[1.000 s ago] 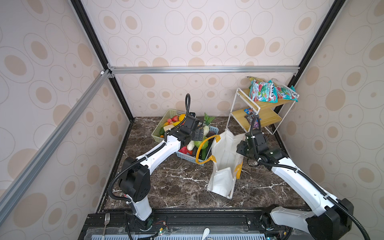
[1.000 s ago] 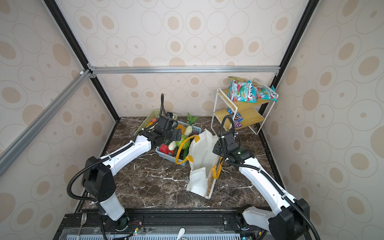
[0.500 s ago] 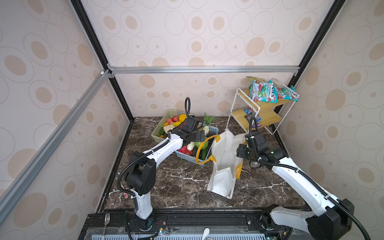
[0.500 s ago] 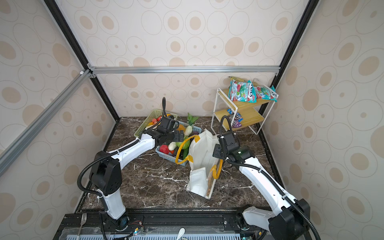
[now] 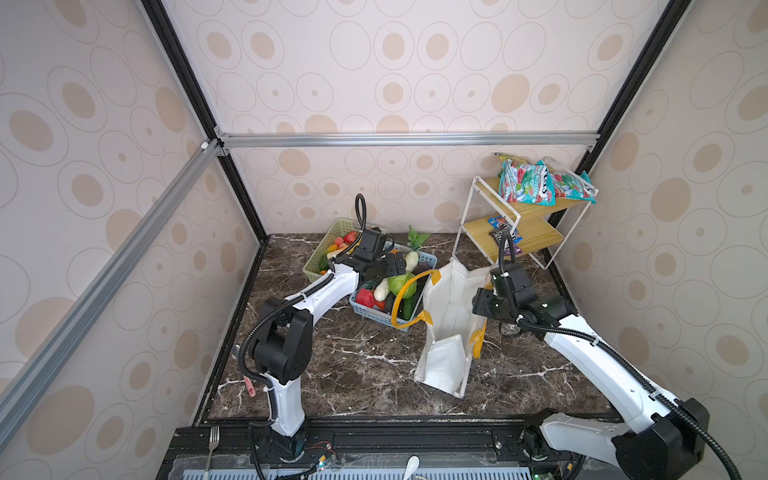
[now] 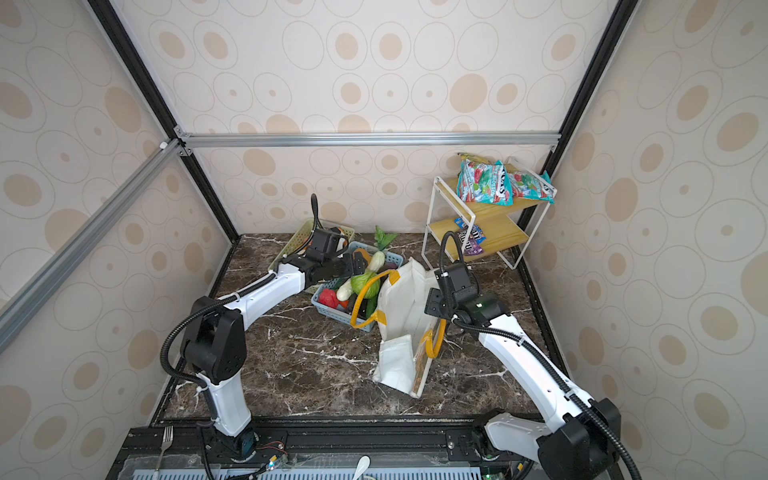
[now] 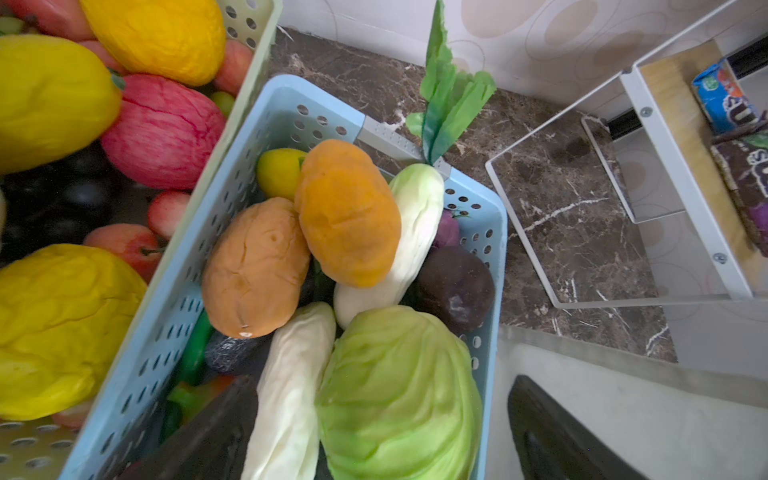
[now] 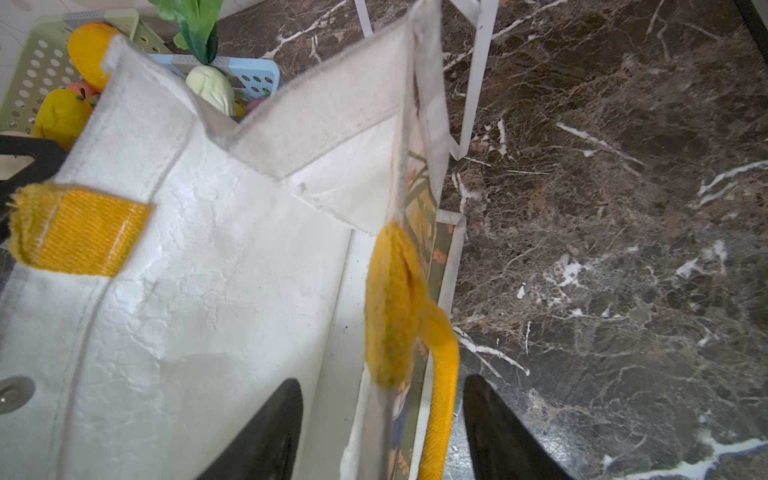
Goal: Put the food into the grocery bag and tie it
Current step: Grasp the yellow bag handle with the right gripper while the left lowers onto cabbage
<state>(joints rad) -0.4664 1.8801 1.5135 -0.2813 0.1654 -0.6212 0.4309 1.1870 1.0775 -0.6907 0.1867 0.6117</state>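
Observation:
The grocery bag point(image 5: 449, 316) point(image 6: 399, 307) stands open mid-table, a white tote with yellow handles. The food fills two baskets to its left. My left gripper point(image 5: 388, 266) point(image 6: 353, 266) point(image 7: 380, 386) hangs open over the light blue basket point(image 7: 494, 208). Its jaws stand on either side of a green cabbage point(image 7: 399, 395) point(image 5: 401, 284) and a white radish point(image 7: 291, 395). My right gripper point(image 5: 482, 301) point(image 6: 434, 305) point(image 8: 382, 384) is open astride the bag's right wall, one finger inside, one outside beside a yellow handle point(image 8: 440, 395).
A pale green basket point(image 5: 328, 245) of yellow and red fruit touches the blue basket at the back left. A white wire shelf point(image 5: 528, 224) with snack packets point(image 5: 536, 183) stands at the back right, close behind the bag. Walls close in on three sides.
The left arm's elbow has swung up and inward while its gripper stays over the blue basket. The right gripper has edged slightly down along the bag's wall.

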